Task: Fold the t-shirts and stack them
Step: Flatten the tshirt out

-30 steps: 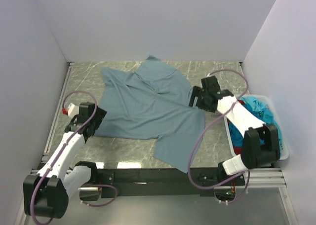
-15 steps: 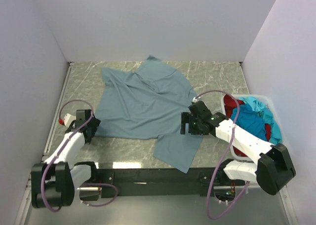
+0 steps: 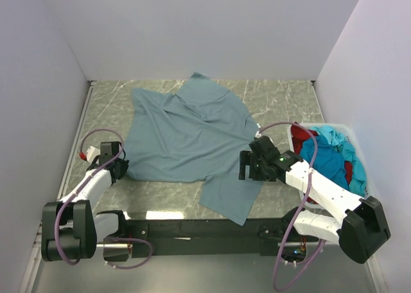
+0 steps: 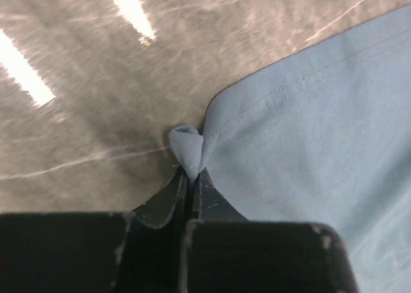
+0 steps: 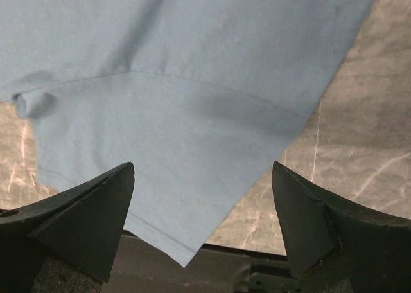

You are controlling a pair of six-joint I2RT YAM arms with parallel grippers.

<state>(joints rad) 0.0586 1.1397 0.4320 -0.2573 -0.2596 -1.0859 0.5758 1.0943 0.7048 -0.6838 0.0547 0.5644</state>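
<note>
A grey-blue t-shirt lies spread and rumpled across the marble table, one flap reaching toward the near edge. My left gripper sits low at the shirt's left near corner. In the left wrist view the left gripper is shut on a small pinch of that t-shirt's hem. My right gripper hovers over the flap's right edge. Its fingers stand wide open above the t-shirt, holding nothing. Turquoise and dark red t-shirts lie bunched in the bin.
A white plastic bin stands at the table's right edge, partly behind my right arm. A black rail runs along the near edge, under the flap's tip. White walls close in the left, back and right sides.
The left gripper slid down to the shirt's left corner and shut on it. The right arm swung from beside the bin toward the near edge, over the flap.
</note>
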